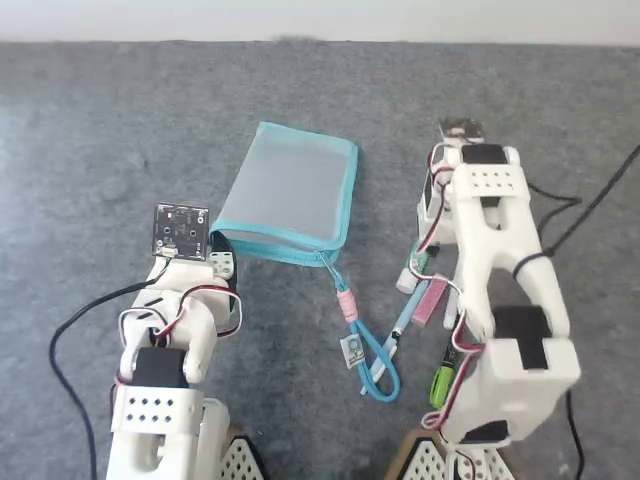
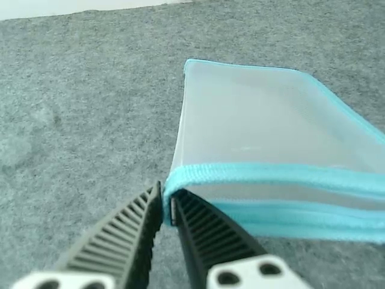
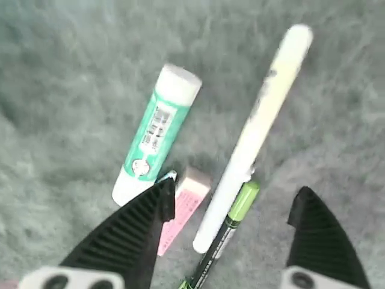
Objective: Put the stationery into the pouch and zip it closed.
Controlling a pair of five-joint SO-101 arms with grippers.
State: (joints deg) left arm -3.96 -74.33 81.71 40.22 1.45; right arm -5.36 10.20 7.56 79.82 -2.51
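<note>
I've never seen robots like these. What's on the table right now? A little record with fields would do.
Surface: grey mat
Pouch: clear pouch with blue trim, partly lifted off the mat by its rim
Left gripper: pinched on the pouch's blue rim at a corner
Right gripper: open, above the stationery
Stationery, outside the pouch: glue stick, pink eraser, white pen, green marker
Zip strap: blue strap lying on the mat

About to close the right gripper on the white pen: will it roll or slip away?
Likely to roll: the white pen looks round and smooth. Probably stiff and light, given its slim straight barrel. It seems to rest against the green marker, so a nudge may shift both.
</note>
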